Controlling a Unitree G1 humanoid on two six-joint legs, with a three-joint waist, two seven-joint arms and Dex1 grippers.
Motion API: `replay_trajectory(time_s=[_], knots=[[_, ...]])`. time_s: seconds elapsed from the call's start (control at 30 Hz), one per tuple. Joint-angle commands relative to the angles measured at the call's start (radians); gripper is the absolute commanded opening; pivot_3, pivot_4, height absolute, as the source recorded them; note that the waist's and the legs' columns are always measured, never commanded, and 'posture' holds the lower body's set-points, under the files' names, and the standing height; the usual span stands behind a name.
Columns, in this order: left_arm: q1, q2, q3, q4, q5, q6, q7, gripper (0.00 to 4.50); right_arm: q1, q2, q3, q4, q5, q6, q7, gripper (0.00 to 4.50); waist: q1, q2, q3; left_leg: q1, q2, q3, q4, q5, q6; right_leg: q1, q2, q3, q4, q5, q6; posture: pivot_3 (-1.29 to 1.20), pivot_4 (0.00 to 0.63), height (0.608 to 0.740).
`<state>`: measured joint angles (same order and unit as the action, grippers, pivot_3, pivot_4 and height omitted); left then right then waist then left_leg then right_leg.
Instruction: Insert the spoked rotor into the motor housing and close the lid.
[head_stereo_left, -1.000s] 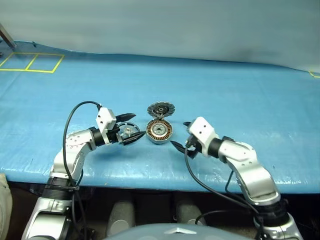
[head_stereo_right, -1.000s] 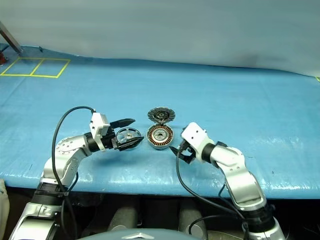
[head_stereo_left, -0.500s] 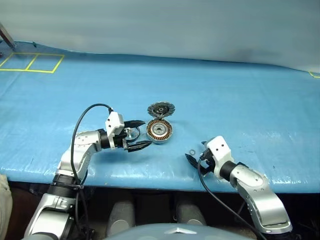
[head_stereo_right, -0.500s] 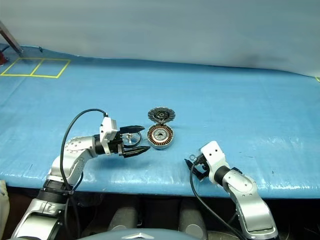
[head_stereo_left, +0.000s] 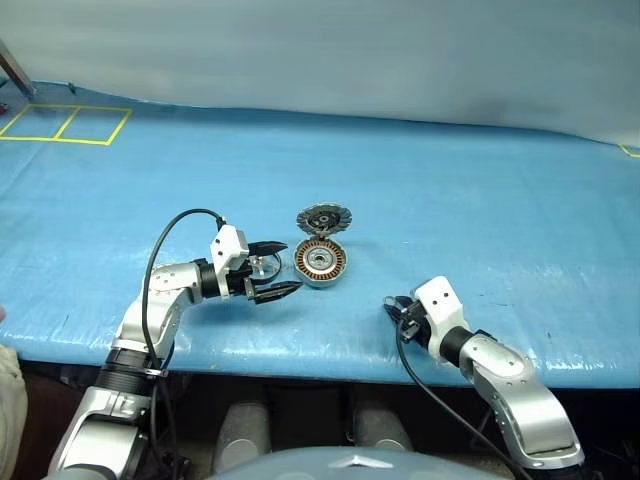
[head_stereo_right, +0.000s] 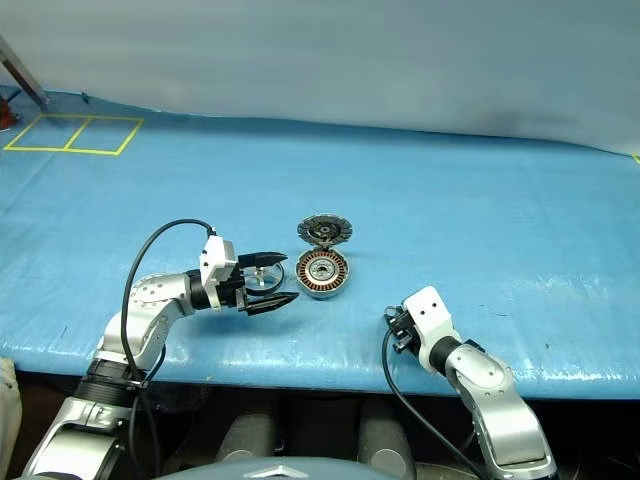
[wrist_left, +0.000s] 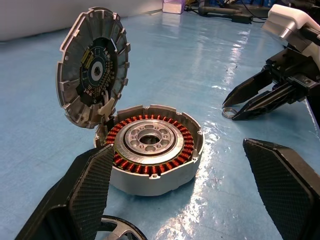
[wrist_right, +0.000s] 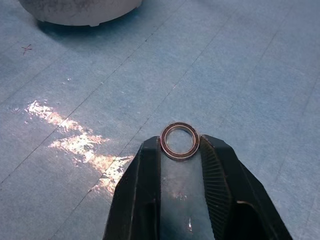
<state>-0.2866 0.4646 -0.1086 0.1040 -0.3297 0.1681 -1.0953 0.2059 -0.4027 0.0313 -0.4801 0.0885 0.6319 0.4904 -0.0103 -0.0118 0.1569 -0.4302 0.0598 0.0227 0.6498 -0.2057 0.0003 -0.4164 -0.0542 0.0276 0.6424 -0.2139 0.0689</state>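
Now we find the motor housing (wrist_left: 152, 156) sitting open on the blue tarp (head_stereo_left: 480, 200), a short silver cup whose ring of copper-orange windings circles a silver hub with a hole through its middle; nothing else lies inside it. Its lid (wrist_left: 93, 65) stands tilted up at the housing's far edge, seemingly hinged or propped there, with its dark finned face and silver centre turned toward us. Around all this the tarp is creased and glossy, marked with yellow taped squares (head_stereo_left: 65, 124) at its far left corner, and a pale blue-grey backdrop (head_stereo_left: 320, 50) rises behind. Beside the housing, on its left, lies the spoked rotor (head_stereo_left: 264, 264), flat on the tarp between the spread fingers of the left gripper (head_stereo_left: 273, 268); from the head views we make out its silver spokes and dark rim, though whether either finger touches it we cannot tell. That left gripper stands wide, holding nothing, pointing across at the housing. Well apart, near the tarp's front edge, the right gripper (wrist_right: 180, 142) has its fingers drawn narrow around a small metal ring (wrist_right: 179, 140), pinching it at the tips. The left wrist view shows that ring (wrist_left: 229, 112) low at the tarp.
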Motion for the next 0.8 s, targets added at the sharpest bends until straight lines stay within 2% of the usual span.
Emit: replay_trajectory(time_s=[0.03, 0.2, 0.47, 0.8], knots=[[-0.007, 0.002, 0.009, -0.012, -0.003, -0.017, 0.001, 4.50, 0.002, -0.008, -0.004, -0.005, 0.004, -0.005, -0.013, 0.76, 0.000, 0.000, 0.000, 0.000, 0.000, 0.000, 0.000, 0.000, 0.000, 0.000, 0.000, 0.000, 0.000, 0.000, 0.000, 0.00, 0.150, 0.740], [-0.004, 0.006, 0.016, -0.009, -0.003, -0.020, 0.005, 4.50, -0.031, 0.005, -0.003, -0.024, 0.014, -0.010, -0.024, 0.76, 0.000, 0.000, 0.000, 0.000, 0.000, 0.000, 0.000, 0.000, 0.000, 0.000, 0.000, 0.000, 0.000, 0.000, 0.000, 0.00, 0.150, 0.740], [0.021, 0.017, 0.044, -0.015, -0.004, -0.030, 0.037, 4.50, -0.207, 0.027, 0.062, -0.066, 0.073, 0.005, 0.018, 0.76, -0.003, 0.000, 0.000, 0.000, 0.000, 0.000, -0.001, 0.000, 0.000, -0.001, 0.000, 0.000, 0.000, 0.000, 0.000, 0.00, 0.150, 0.740], [0.055, 0.023, 0.067, -0.029, -0.002, -0.042, 0.063, 4.50, -0.415, 0.095, 0.207, 0.117, 0.076, -0.026, 0.053, 0.76, -0.001, 0.000, 0.000, 0.000, 0.000, 0.000, 0.000, 0.000, 0.000, 0.000, 0.000, 0.000, 0.000, 0.000, 0.000, 0.00, 0.150, 0.740]])
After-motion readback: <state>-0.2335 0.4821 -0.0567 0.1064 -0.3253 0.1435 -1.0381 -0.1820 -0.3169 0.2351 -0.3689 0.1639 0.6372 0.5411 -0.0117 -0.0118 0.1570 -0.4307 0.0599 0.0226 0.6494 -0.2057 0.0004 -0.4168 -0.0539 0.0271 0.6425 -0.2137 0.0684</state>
